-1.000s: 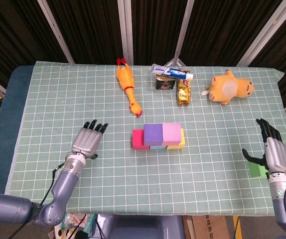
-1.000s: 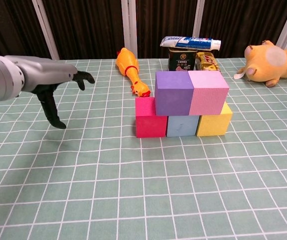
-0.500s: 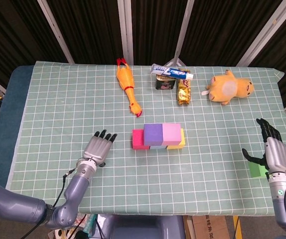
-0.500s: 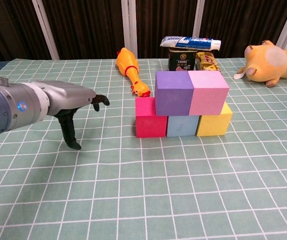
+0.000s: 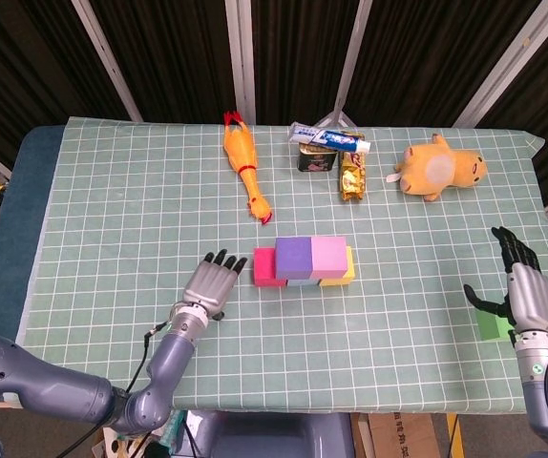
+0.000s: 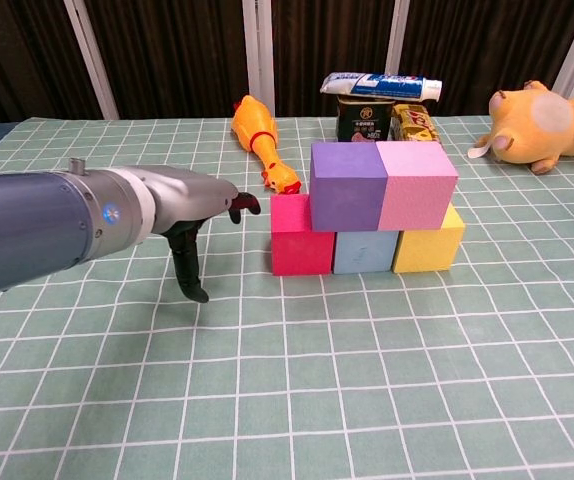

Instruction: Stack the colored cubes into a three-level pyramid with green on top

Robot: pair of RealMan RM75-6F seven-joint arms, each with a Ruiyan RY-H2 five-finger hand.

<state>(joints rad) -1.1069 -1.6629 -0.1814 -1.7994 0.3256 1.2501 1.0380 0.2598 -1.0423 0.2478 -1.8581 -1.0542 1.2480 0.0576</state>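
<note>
- The table with the green checked cloth (image 5: pixel 112 191) carries, near the middle of its front half, the unfinished pyramid: a red foam cube (image 6: pixel 300 236), a light blue foam cube (image 6: pixel 364 251) and a yellow foam cube (image 6: pixel 429 242) in one row, with a purple foam cube (image 6: pixel 347 186) and a pink foam cube (image 6: pixel 417 178) on top of them.
- The upper pair sits shifted to the right, so the pink one hangs over the yellow one; I think it should be centred before the top goes on.
- The left hand (image 5: pixel 211 286) is just beside the red cube, fingers spread and holding nothing; it can steady the row from this side.
- The right hand (image 5: pixel 520 286), near the front right corner of the tabletop, has fingers spread and the thumb just at the green foam cube (image 5: pixel 493 325); whether they touch I cannot tell.
- A firm grasp on two opposite faces, then a straight lowering onto the seam between purple and pink, seems the safe way.
</note>
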